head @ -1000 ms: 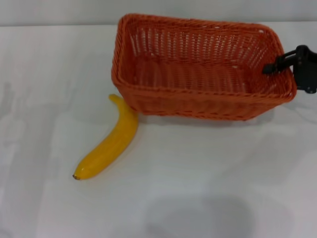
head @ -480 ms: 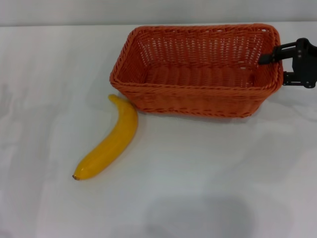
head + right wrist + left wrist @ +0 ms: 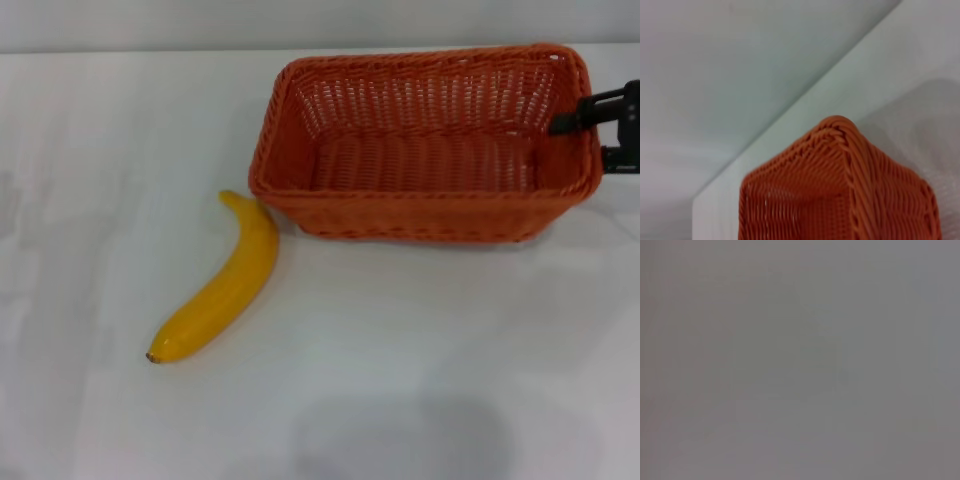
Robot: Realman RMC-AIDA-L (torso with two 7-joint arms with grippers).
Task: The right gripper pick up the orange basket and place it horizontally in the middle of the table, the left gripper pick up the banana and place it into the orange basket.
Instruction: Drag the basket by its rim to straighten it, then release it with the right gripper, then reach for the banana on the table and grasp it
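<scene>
The orange basket (image 3: 425, 150) stands on the white table (image 3: 400, 380), right of centre, with its long side across my view. My right gripper (image 3: 588, 118) is at the basket's right end. One black finger reaches over the rim to the inside and the rest stays outside, and it is part open around that short wall. The right wrist view shows a corner of the orange basket (image 3: 840, 195) from close above. A yellow banana (image 3: 215, 290) lies on the table just left of the basket's front left corner, apart from it. The left gripper is out of view.
The table's far edge (image 3: 150, 50) runs just behind the basket. The left wrist view is a blank grey field.
The basket has turned from a skewed, tilted pose to lie square with the table edge. It has shifted right with the right gripper. The banana has not moved.
</scene>
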